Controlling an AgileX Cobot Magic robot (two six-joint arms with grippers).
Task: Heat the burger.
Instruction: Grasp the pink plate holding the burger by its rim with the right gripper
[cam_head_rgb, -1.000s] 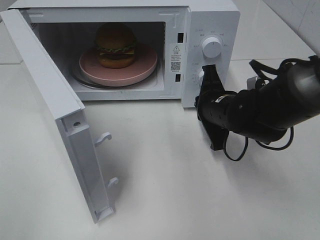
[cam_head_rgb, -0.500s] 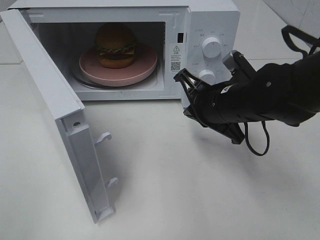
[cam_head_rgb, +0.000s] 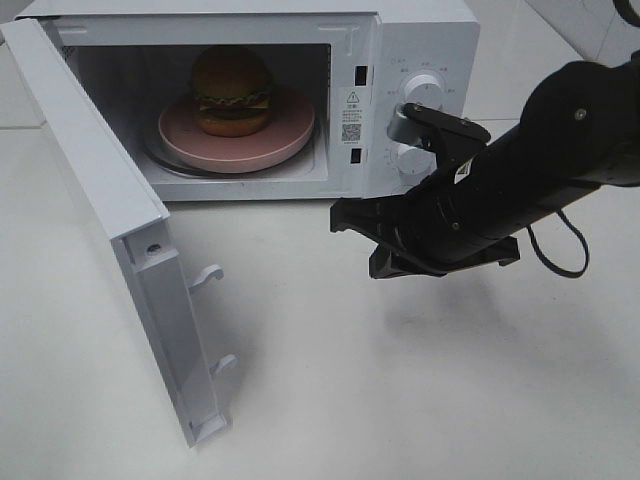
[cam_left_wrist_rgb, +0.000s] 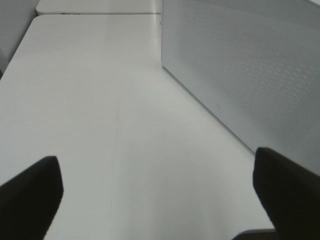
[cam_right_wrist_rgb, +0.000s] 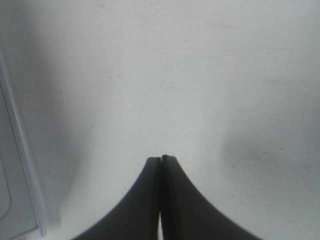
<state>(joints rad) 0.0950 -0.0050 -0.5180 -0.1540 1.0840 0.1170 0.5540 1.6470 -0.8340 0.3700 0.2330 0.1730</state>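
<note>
The burger (cam_head_rgb: 232, 90) sat inside; the right fingers (cam_right_wrist_rgb: 145, 200), shut and empty, needed to push the door (cam_head_rgb: 100, 190) squarely; left fingers (cam_left_wrist_rgb: 30, 195) gaped, empty.

Upright burger (cam_head_rgb: 232, 90) inside open microwave (cam_head_rgb: 420, 40)

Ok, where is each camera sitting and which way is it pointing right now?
Exterior high: above the table, looking down at the open microwave with the burger; right arm and shut right gripper show.
Left wrist: low, looking along the table past a dotted white microwave panel; open left gripper fingertips show.
Right wrist: looking down at the table; shut fingertips show.
Shared: all three see the table.
</note>
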